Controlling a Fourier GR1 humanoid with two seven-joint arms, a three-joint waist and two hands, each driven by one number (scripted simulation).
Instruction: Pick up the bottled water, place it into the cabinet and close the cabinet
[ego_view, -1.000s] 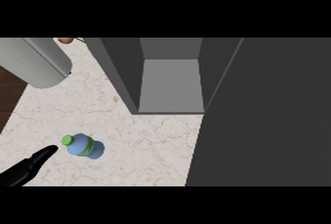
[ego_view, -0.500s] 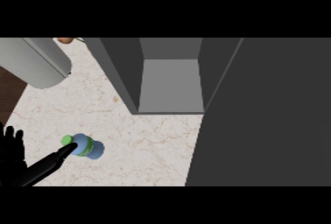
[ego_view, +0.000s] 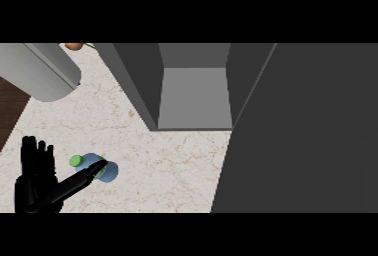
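The left hand (ego_view: 38, 182) showed at the lower left, fingers straight and spread, thumb reaching across the bottle (ego_view: 96, 166) without curling round it. The bottle, blue with a green cap, lay on the marble counter (ego_view: 170, 165), well apart from the cabinet (ego_view: 193, 97), which stood open beyond it.

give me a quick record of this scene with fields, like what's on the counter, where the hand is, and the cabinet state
surface: marbled counter
target: bottled water, blue with green cap, on the counter at lower left
left hand: open, fingers straight, thumb reaching across the bottle
right hand: not in view
cabinet: open, interior visible, nothing seen inside
cabinet door: dark panel at right
other: grey cylinder at upper left
task stage: bottle not yet grasped
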